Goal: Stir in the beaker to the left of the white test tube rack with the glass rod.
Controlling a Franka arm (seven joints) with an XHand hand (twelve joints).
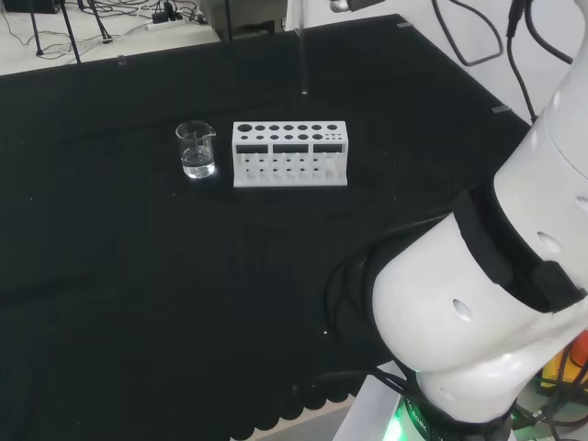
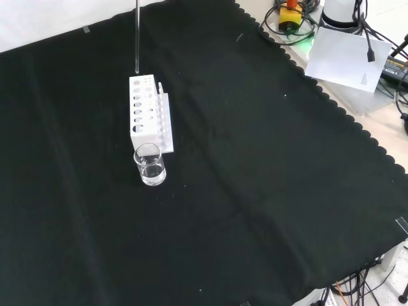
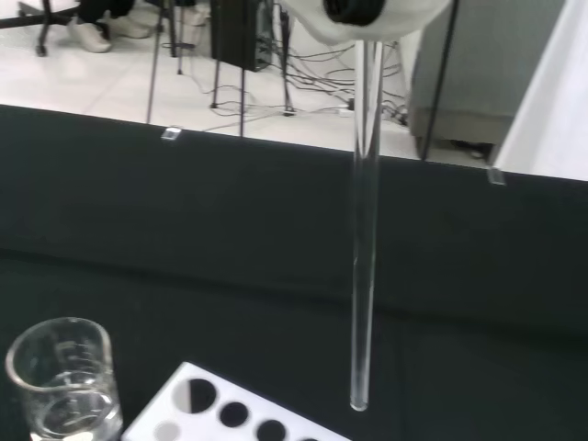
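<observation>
Glass rod (image 3: 365, 230) hangs above the test tube rack (image 1: 290, 153) — hand's grip unseeable — it could strike the beaker (image 1: 197, 150) rim, tipping it.

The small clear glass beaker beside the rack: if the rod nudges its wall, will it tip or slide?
The small clear glass beaker looks light, holding only a little clear liquid, so it probably slides on the black cloth. Being squat, it likely won't tip. The glass seems fragile.
</observation>
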